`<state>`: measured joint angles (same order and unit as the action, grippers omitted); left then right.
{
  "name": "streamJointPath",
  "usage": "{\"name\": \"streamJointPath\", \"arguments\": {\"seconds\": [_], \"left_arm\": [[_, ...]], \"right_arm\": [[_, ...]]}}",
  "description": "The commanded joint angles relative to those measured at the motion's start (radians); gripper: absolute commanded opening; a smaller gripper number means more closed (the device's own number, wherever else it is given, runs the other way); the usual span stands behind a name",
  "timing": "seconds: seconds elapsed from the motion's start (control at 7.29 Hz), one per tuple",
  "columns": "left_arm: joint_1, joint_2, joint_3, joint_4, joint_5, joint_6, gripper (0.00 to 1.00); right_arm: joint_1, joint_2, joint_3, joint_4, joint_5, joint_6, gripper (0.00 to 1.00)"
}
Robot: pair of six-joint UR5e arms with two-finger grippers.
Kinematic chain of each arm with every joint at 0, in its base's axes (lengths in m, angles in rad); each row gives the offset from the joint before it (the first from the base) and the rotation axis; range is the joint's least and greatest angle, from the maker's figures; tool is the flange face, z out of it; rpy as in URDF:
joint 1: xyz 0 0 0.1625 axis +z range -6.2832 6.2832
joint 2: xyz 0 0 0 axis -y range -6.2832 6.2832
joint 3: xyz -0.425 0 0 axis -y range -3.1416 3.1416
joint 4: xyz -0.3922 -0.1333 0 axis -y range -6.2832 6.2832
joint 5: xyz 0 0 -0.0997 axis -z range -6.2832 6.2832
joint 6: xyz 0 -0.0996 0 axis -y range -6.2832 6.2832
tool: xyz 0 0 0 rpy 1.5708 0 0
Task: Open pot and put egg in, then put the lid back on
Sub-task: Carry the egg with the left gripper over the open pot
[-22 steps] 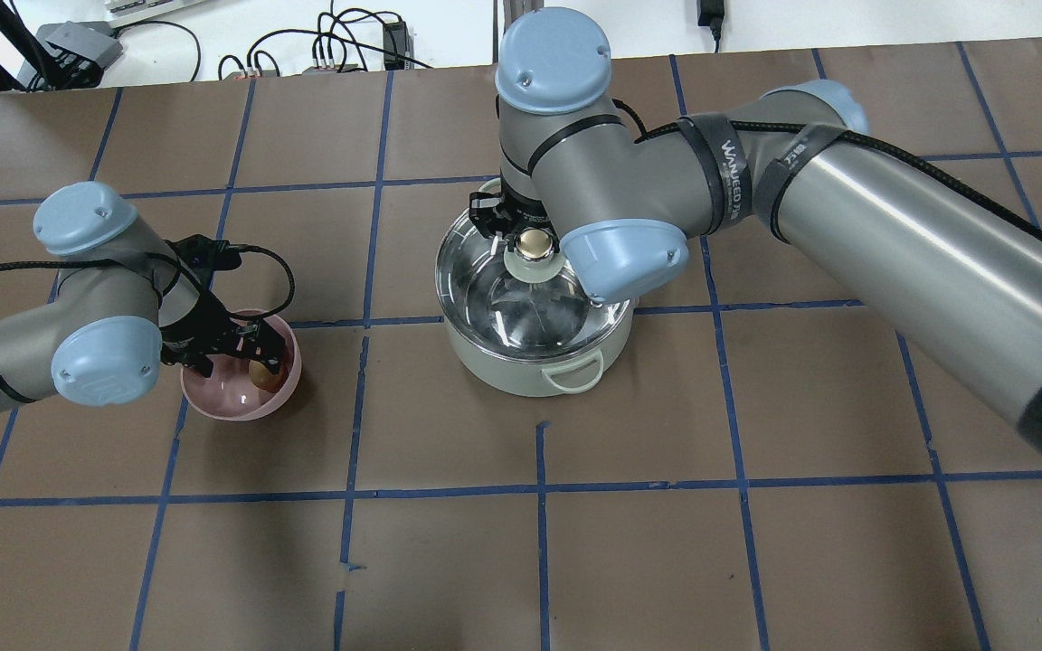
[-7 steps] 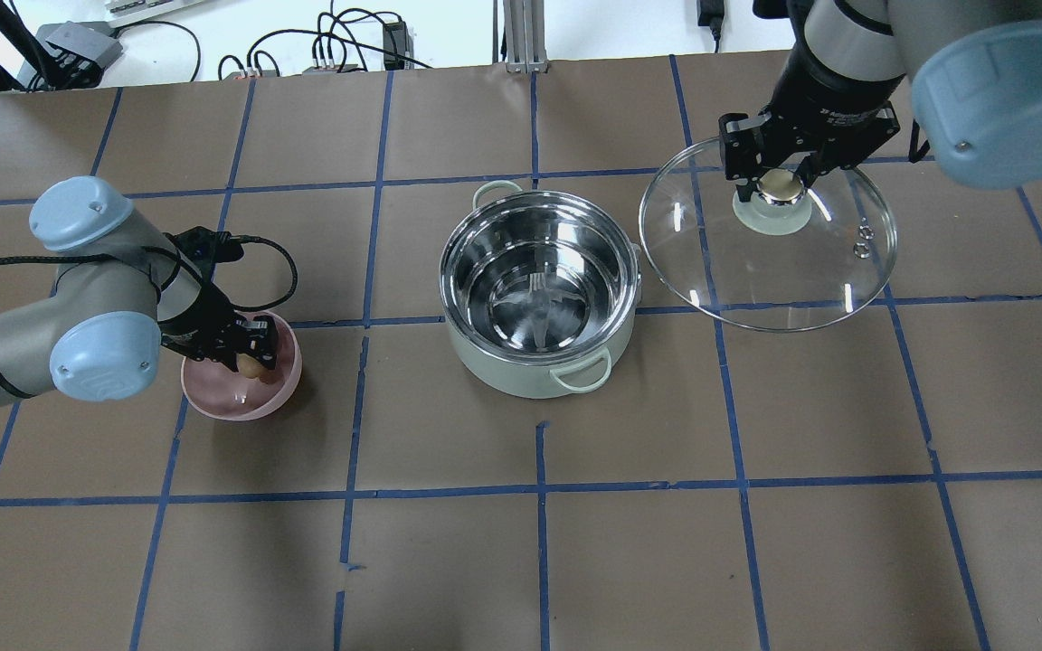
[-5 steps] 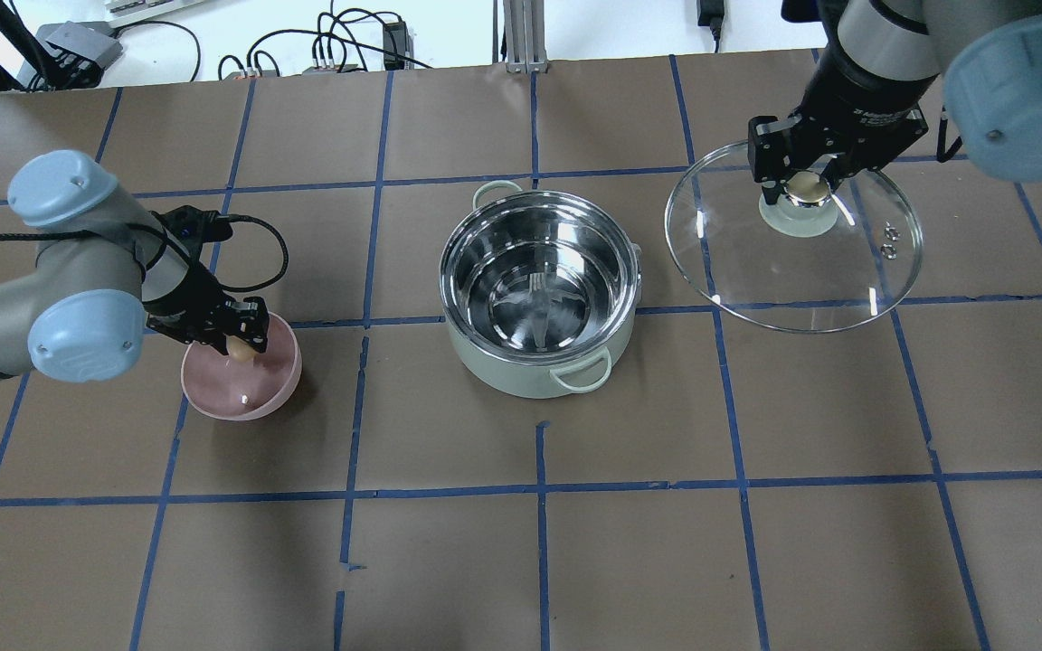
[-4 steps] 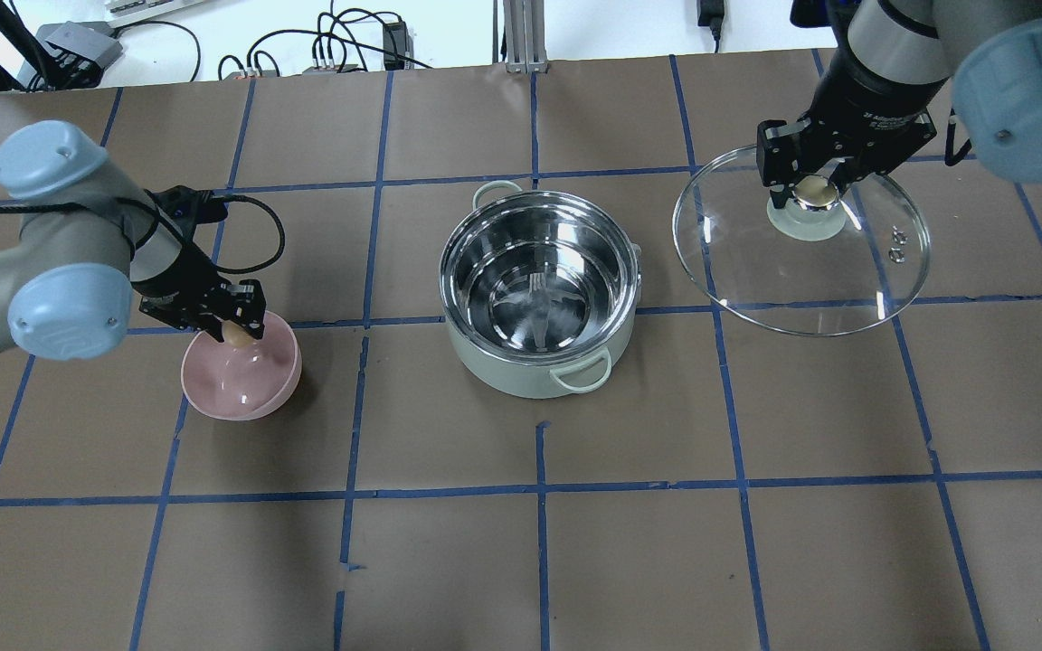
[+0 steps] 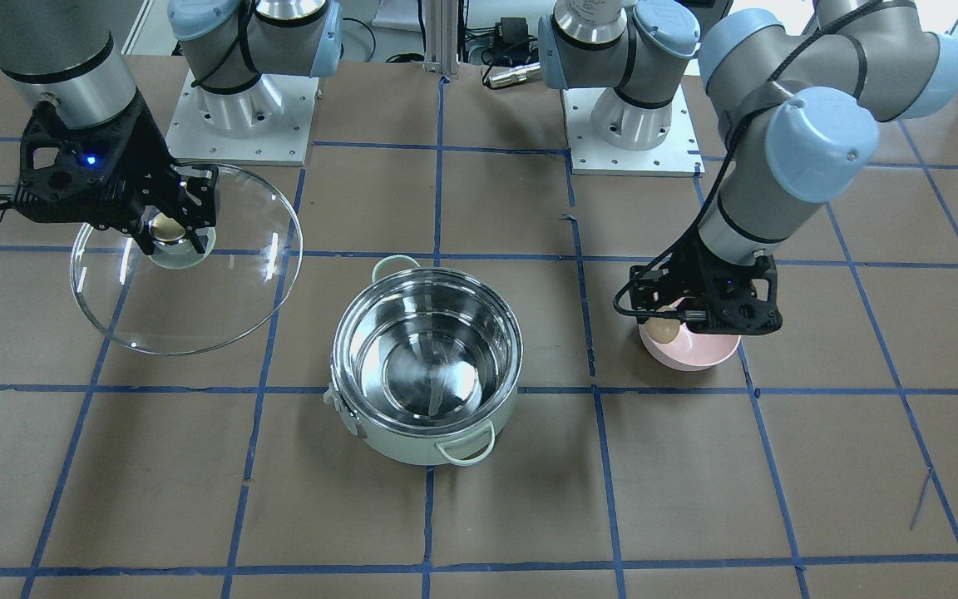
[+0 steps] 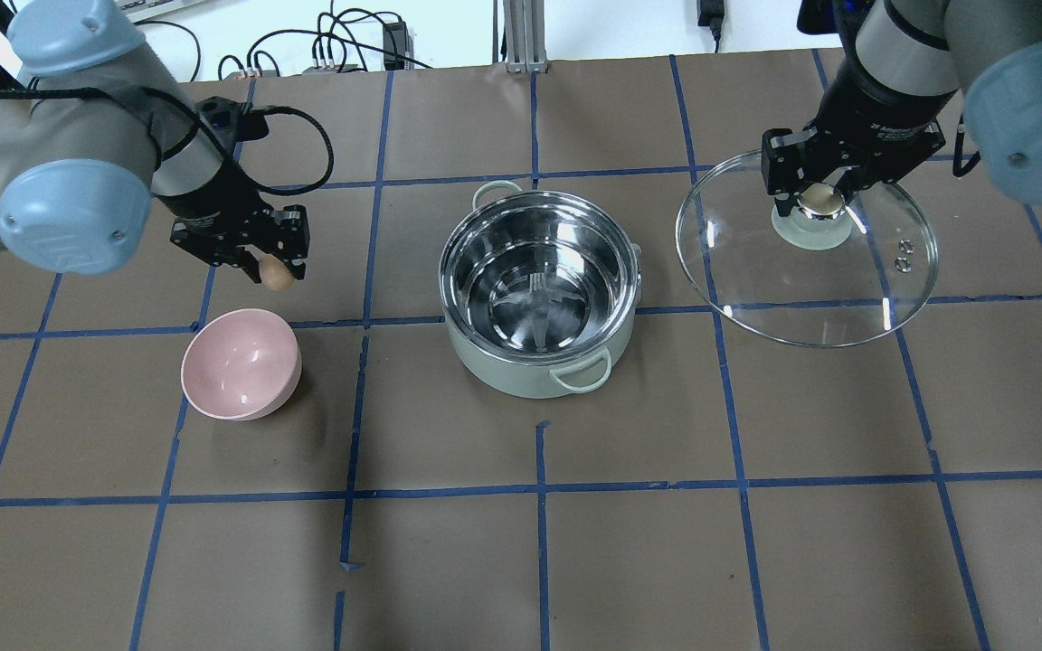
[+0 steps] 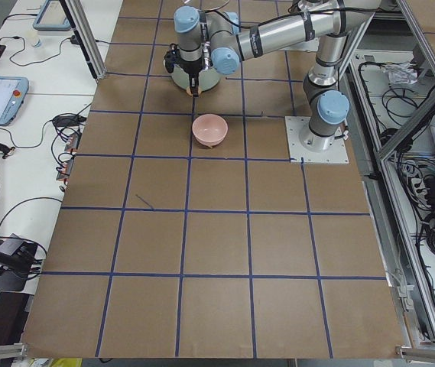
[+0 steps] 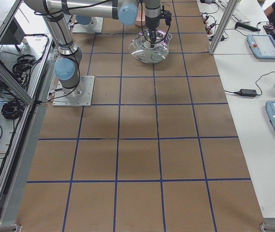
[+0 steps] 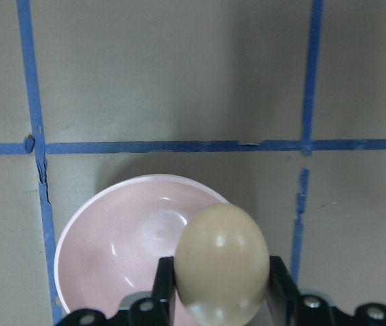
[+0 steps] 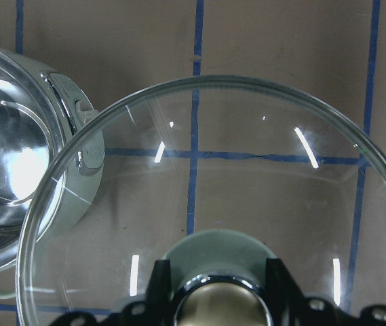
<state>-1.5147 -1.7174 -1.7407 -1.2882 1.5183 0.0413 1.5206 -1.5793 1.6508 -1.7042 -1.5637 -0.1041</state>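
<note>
The mint-green pot (image 6: 539, 294) stands open at the table's middle, its steel inside empty; it also shows in the front view (image 5: 427, 374). My left gripper (image 6: 275, 271) is shut on the tan egg (image 6: 278, 277) and holds it in the air, up and left of the pot, above the pink bowl (image 6: 241, 363). The left wrist view shows the egg (image 9: 221, 263) between the fingers with the bowl (image 9: 121, 244) below. My right gripper (image 6: 815, 197) is shut on the knob of the glass lid (image 6: 806, 262), held in the air right of the pot. The lid (image 10: 199, 204) fills the right wrist view.
The pink bowl (image 5: 691, 349) is empty and sits left of the pot in the overhead view. Blue tape lines grid the brown table (image 6: 539, 542). Cables and power bricks (image 6: 331, 45) lie past the far edge. The arm bases (image 5: 234, 116) stand behind the pot.
My left gripper has lifted the egg out of the pink bowl and moved up and toward the pot. My right gripper has lifted the lid off the pot and carried it well to the right.
</note>
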Motion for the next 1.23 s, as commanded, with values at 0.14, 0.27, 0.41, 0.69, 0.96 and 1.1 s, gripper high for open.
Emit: {"name": "streamJointPath", "arguments": {"seconds": [0.14,0.27,0.41,0.69,0.96,1.1], "left_arm": [[-0.2,-0.036,0.029,0.097,0.011,-0.156,0.16],[-0.272,-0.054,0.047,0.102,0.063,-0.208,0.16],[-0.329,-0.089,0.09,0.102,0.095,-0.245,0.16],[-0.393,-0.184,0.177,0.107,0.183,-0.312,0.16],[-0.416,-0.241,0.178,0.174,0.203,-0.334,0.16],[-0.435,-0.252,0.162,0.202,0.204,-0.354,0.16]], "right_arm": [[0.001,-0.01,0.017,0.011,-0.009,0.004,0.43],[0.001,-0.01,0.017,0.011,-0.01,0.004,0.43],[0.001,-0.01,0.018,0.011,-0.01,0.004,0.43],[-0.002,-0.01,0.02,0.011,-0.01,-0.003,0.44],[-0.005,-0.008,0.02,0.011,-0.007,-0.006,0.43],[-0.005,-0.008,0.024,0.011,-0.006,-0.005,0.43]]}}
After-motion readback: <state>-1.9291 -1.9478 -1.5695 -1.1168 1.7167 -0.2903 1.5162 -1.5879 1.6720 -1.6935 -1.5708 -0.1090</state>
